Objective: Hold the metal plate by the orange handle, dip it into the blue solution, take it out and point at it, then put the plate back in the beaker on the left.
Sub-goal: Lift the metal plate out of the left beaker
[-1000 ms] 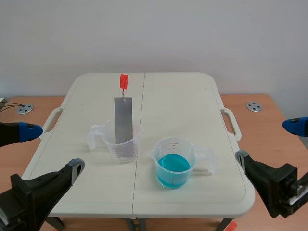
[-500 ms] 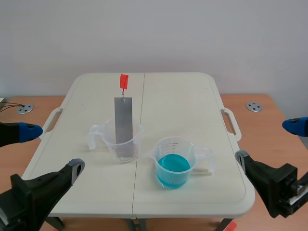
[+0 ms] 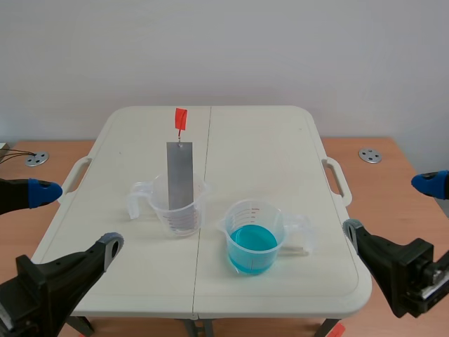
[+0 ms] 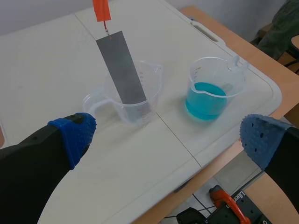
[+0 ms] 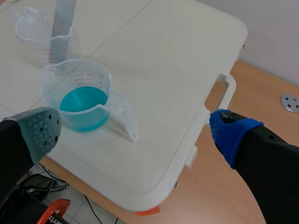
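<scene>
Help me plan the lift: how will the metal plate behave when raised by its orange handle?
The metal plate looks flat and straight, so probably stiff. Its orange handle joins by a thin link, so it may swing.

White folding table filling the middle of the frame, brown wooden surface beneath it, left metal disc at mid-left, right metal disc at mid-right, pale wall across the top.
</scene>
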